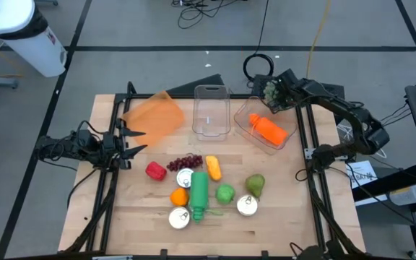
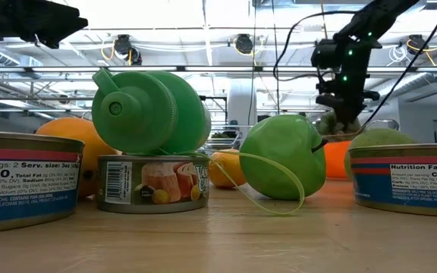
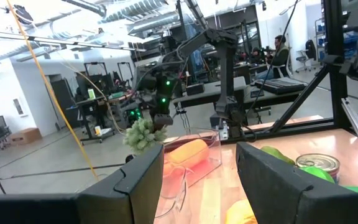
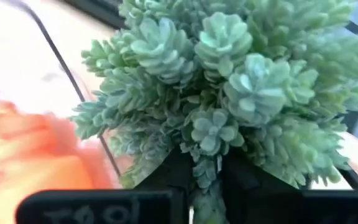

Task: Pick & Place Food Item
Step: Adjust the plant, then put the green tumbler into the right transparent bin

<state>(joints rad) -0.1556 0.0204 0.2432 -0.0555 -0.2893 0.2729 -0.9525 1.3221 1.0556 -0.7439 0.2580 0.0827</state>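
Above the far rim of the clear bin holding the orange bottle, the right end effector gripped the green floret cluster, which risked falling outside if released early.

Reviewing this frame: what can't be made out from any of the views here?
- Right wrist view: the green bunch fills the picture, hiding the right gripper fingertips and most of the bin.
- Low view: cans and the green apple hide the bins behind.
- High view: can labels too small to read.
- Left gripper: opening shows only in its wrist view and the high view.
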